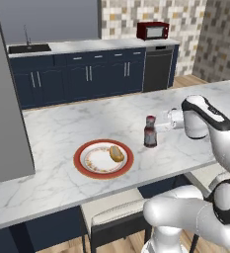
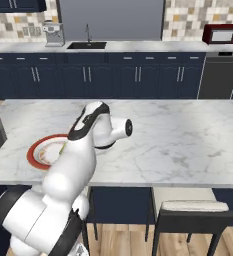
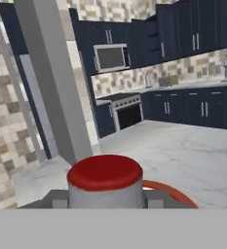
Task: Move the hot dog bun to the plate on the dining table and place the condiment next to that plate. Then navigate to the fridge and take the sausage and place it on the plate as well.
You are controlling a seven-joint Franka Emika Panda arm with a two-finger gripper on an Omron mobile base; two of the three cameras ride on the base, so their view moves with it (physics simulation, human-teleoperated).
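The hot dog bun (image 1: 116, 153) lies on the right part of the orange-rimmed plate (image 1: 82, 153) on the marble dining table (image 1: 62, 128). The condiment (image 1: 150, 131) stands upright on the table just right of the plate. My gripper (image 1: 156, 128) reaches in from the right and is shut on the bottle below its cap. In the hand view the red cap (image 3: 105, 172) sits between my grey fingers (image 3: 54, 199), with the plate's rim (image 3: 171, 192) behind it. In the right base view my arm hides the bottle, and the plate (image 2: 38, 150) peeks out at its left. The sausage is out of view.
A tall grey slab (image 1: 3, 99) stands at the table's left end; I cannot tell whether it is the fridge. Navy cabinets with a sink (image 1: 30, 48), a dishwasher (image 1: 157, 68) and a red microwave (image 1: 153, 30) line the back wall. Stools (image 2: 190, 210) sit under the table's near edge.
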